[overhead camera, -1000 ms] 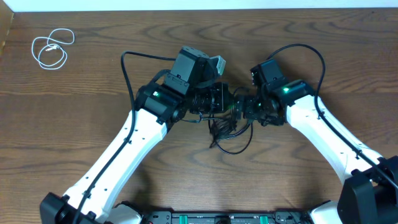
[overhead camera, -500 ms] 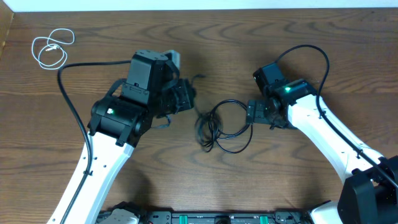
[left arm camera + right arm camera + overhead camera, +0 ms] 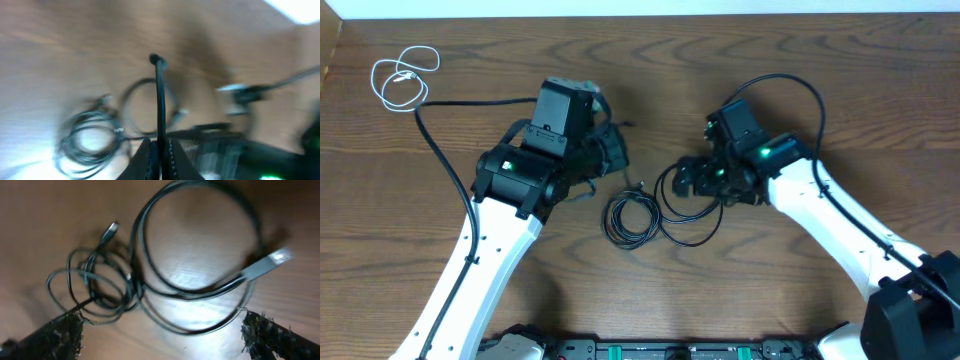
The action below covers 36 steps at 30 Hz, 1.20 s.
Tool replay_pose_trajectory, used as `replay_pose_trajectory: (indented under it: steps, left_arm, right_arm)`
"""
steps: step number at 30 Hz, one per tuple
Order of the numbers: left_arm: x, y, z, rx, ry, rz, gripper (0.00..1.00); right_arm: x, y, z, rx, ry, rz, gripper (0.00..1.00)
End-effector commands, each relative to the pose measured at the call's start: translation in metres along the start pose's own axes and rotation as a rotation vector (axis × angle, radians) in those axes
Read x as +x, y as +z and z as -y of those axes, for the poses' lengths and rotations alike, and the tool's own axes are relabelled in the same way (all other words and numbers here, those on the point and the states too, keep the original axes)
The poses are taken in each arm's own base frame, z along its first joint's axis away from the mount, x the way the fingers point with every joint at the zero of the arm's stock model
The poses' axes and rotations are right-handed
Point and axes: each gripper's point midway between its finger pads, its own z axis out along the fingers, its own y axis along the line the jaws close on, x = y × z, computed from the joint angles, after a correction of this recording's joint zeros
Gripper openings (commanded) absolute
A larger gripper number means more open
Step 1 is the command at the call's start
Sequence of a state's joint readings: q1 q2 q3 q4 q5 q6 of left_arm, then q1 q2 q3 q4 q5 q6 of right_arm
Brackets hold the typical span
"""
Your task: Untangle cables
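Observation:
Two black cables lie mid-table: a tight small coil and a wider loop touching it on its right. My left gripper sits just up-left of the coil, shut on a black cable whose plug end sticks out past the jaws. The coil lies below and to its left in the blurred left wrist view. My right gripper hovers open over the loop's top edge. Its fingers stand wide apart above the loop, the small coil and a silver-tipped plug. The white cable lies coiled at the far left.
The wooden table's far edge runs along the top of the overhead view. The thick black wire of the left arm arcs over the table left of the gripper. The right arm's wire loops above its wrist.
My left arm swung left from the centre with the black cable end in its jaws. The bunched black cables spread into a coil and a loop. The right gripper shifted left over the loop.

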<state>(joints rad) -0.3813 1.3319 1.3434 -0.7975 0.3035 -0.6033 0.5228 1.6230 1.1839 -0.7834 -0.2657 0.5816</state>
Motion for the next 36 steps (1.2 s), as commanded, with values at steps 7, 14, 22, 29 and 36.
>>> replay_pose_trajectory:
  steps: [7,14,22,29,36]
  left_arm:
    - [0.003,-0.032,0.101,0.525,0.025,-0.12,0.08]
    - [0.005,-0.068,0.146,0.795,0.102,-0.175,0.08]
    - [0.0,-0.055,0.13,0.702,0.034,-0.158,0.08]
    - [-0.006,-0.043,0.112,0.608,-0.025,-0.129,0.08]
    - [-0.016,-0.019,0.044,0.304,-0.145,-0.059,0.08]
  right_arm:
    - [0.015,0.005,-0.012,0.004,-0.071,-0.026,0.99]
    - [0.008,0.0,0.03,0.233,-0.06,0.035,0.99]
    - [0.003,-0.018,0.08,0.463,0.024,0.081,0.99]
    - [-0.002,-0.029,0.103,0.558,0.048,0.103,0.99]
    - [-0.005,-0.039,0.129,0.588,0.148,0.095,0.99]
